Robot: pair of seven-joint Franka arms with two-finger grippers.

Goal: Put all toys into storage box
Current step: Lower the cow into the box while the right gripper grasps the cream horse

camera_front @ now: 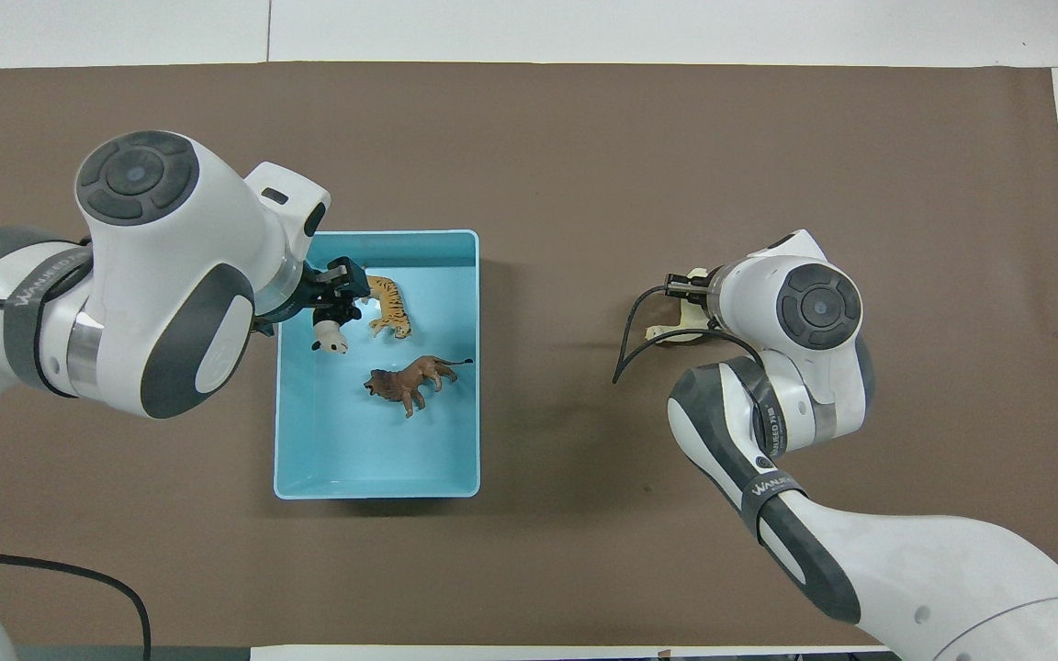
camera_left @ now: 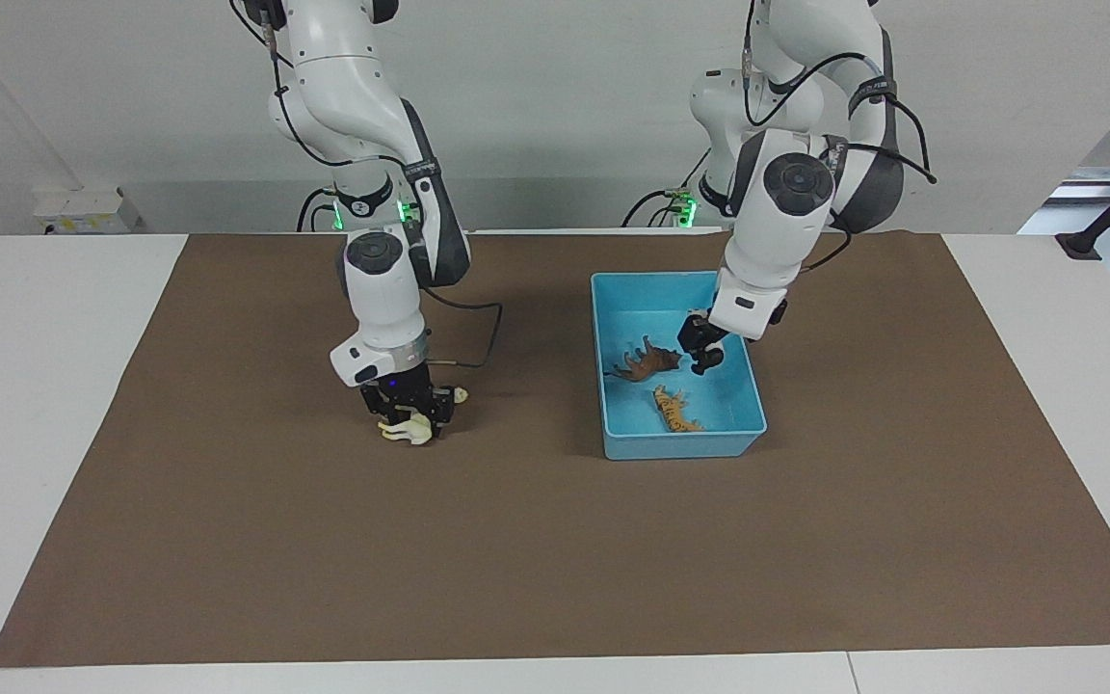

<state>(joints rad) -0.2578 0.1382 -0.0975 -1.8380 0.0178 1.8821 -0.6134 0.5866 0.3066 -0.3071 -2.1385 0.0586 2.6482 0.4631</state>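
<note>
Taking the overhead view as a clock face, with twelve o'clock pointing away from the robots, the left arm reaches in from about eight o'clock. Its left gripper (camera_front: 345,292) hangs over the storage box (camera_front: 377,235), inside the rim at the box's eleven o'clock corner. It is open above the panda (camera_front: 331,338), which is below its tips with the white head lowest. In the facing view this gripper (camera_left: 704,352) points nearly straight down, and hangs well above the box floor near the lion.

The light blue box sits on the brown mat (camera_left: 555,559) toward the left arm's end of the table. Two toys already lie on its floor. The tiger (camera_front: 388,308) is on its side at about one o'clock from the box's centre, just beside the panda. The lion (camera_front: 411,381) lies near the middle of the floor, at about five o'clock from the tiger and apart from it.

At three o'clock from the box and well apart from it, the right arm bends steeply down over the mat. The right gripper (camera_left: 412,413) is low over the camel (camera_left: 408,431). The cream body shows right under its tips and the head pokes out to one side. I cannot tell whether this gripper has clamped the camel or merely straddles it. The camel is outside the box, at or just above the mat.
</note>
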